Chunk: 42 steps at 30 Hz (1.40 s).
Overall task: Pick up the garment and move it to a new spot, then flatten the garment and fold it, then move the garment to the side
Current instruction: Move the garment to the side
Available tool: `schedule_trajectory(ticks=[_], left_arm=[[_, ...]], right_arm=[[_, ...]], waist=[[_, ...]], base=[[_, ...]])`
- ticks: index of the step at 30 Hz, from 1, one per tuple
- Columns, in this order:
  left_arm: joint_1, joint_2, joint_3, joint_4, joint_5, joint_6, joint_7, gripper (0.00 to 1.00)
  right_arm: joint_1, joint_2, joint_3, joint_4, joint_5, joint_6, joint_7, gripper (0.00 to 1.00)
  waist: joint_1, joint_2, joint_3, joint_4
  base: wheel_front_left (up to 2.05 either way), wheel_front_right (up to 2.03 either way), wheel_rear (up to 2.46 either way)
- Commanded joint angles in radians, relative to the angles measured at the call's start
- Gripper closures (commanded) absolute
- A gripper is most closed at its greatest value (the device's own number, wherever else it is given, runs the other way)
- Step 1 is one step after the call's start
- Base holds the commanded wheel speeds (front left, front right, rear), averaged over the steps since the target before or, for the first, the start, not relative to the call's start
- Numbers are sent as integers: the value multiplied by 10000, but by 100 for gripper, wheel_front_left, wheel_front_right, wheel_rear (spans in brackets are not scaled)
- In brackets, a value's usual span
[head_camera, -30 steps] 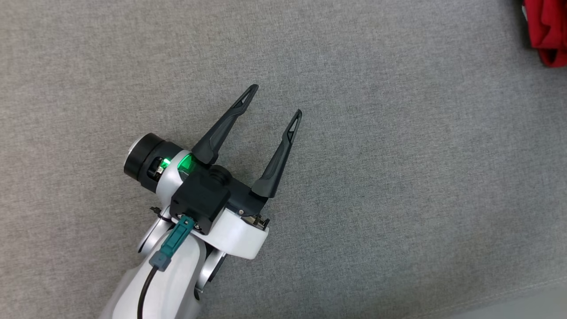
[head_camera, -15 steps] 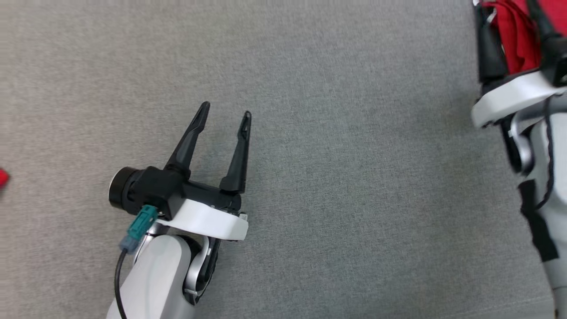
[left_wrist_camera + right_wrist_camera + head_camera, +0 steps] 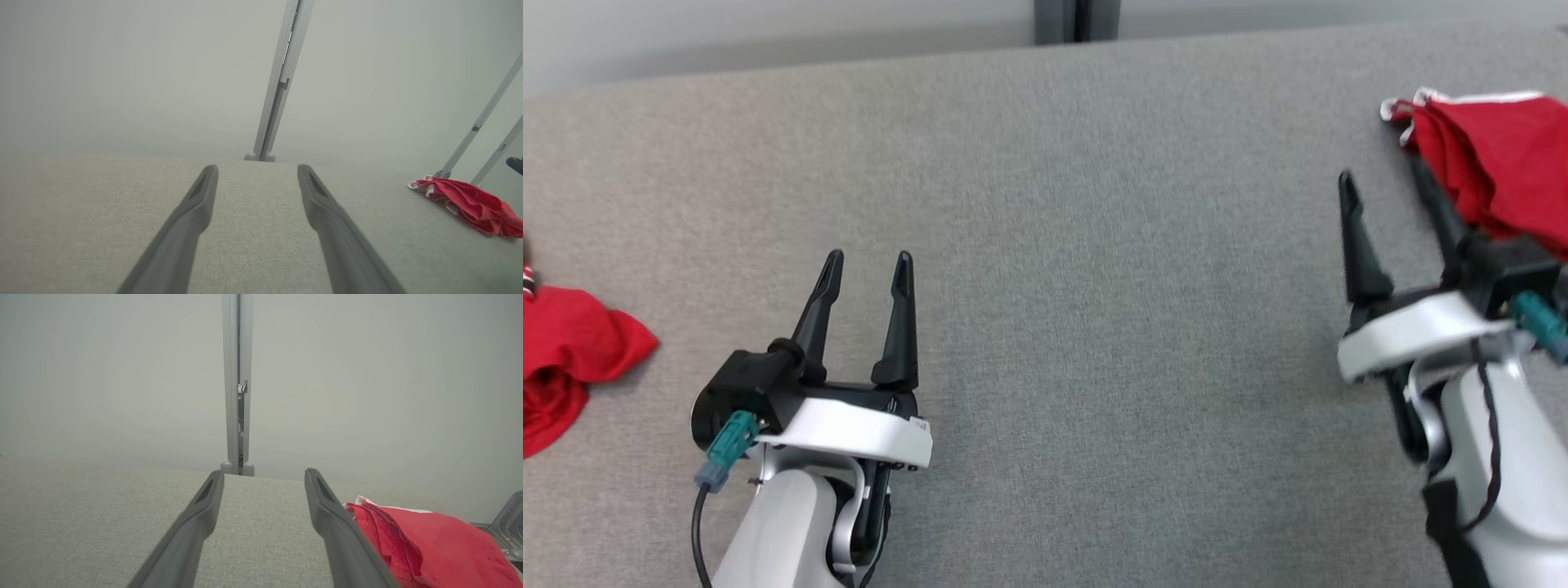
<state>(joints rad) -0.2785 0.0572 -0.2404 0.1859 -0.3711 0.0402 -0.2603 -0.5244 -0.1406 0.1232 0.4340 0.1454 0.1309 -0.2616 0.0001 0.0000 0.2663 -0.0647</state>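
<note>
A red garment with white trim [image 3: 1494,155] lies folded at the far right of the grey table [image 3: 1094,245]; it also shows in the left wrist view [image 3: 470,204] and the right wrist view [image 3: 429,547]. A second red garment [image 3: 572,351] lies crumpled at the table's left edge. My right gripper [image 3: 1382,171] [image 3: 264,474] stands open and empty, well above the table, its outer finger overlapping the folded garment's left edge in the head view. My left gripper [image 3: 867,260] [image 3: 257,169] is open above bare cloth at the lower left, well apart from both garments.
The table's far edge meets a pale wall with a vertical metal post [image 3: 1076,20] [image 3: 278,81] [image 3: 237,375]. Slanted metal bars [image 3: 478,126] rise behind the folded garment. A metal part [image 3: 508,526] sits at the far right.
The head camera has swung, bringing the far edge and both garments into view. The right gripper has come into view. The left wrist has rolled so its fingers point straight up the picture.
</note>
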Motion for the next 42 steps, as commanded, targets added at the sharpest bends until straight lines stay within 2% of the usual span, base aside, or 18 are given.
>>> schedule_trajectory(ticks=[1, 5, 9, 15, 23, 28, 32, 42], left_arm=[[73, 40, 76, -23, 41, -38, -50, 0], [483, -7, 362, -158, 214, -140, -48, 0], [874, -42, 646, -383, 295, -362, -49, 0], [1383, -45, 820, -591, 458, -444, -50, 0], [2153, -44, 872, -534, 939, -600, -51, 0], [2582, -48, 848, -489, 992, -376, -51, 0], [2855, -51, 831, -556, 1140, 34, -52, 0], [2908, -50, 881, -470, 1179, 130, -52, 0]], right_arm=[[284, 53, -32, -113, 56, -2, -50, 0], [1290, 241, 62, -732, 121, -2, -50, 0], [2152, 399, -219, -1182, 279, -2, -50, 0], [3186, 655, -574, -1848, 37, -2, -50, 0], [4273, 786, -541, -2232, -159, -2, -50, 0], [4737, 807, -343, -2454, -115, -2, -50, 0], [4966, 826, -302, -2534, -116, -2, -50, 0], [5105, 860, -325, -2464, -101, -2, -50, 0]], waist=[[-1, 0, -418, 107], [-1, 0, -801, 152], [-1, 0, -1129, 274], [-1, 0, -1542, 403], [-1, 0, -2102, 560], [-1, 0, -2419, 595], [-1, 0, -2583, 555], [-1, 0, -2683, 461]], base=[[0, 0, 0], [0, 0, 0], [0, 0, 0], [0, 0, 0], [0, 0, 0], [0, 0, 0], [0, 0, 0], [0, 0, 0]])
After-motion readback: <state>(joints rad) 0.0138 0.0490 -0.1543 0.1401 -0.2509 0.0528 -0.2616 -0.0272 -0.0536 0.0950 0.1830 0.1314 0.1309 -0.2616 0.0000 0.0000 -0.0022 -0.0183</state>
